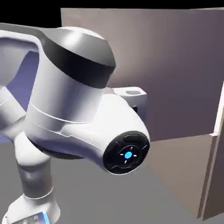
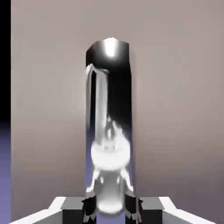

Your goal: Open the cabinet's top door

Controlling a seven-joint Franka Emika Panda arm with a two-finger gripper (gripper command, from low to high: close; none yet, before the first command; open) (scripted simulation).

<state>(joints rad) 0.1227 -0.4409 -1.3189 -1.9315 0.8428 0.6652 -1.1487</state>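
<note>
Top door, a tall, plain beige-tan panel (image 1: 175, 65), fills the upper right of the exterior view, above the shorter beige lower panel (image 1: 181, 168) of the cabinet. Its shiny grey metal bar handle (image 2: 109, 92) stands upright down the middle of the hand view, and my two-finger gripper (image 2: 110, 211) is closed on it at the bottom edge, a dark pad against each side. My own white arm hides that grip in the exterior view, but the door's lower edge slants away from the lower panel, so I judge it ajar. To swing it wider, I should pull along a curve about the hinge, turning my wrist with the panel so the pads stay square. A straight, hasty tug could slide me off that smooth bar.
</note>
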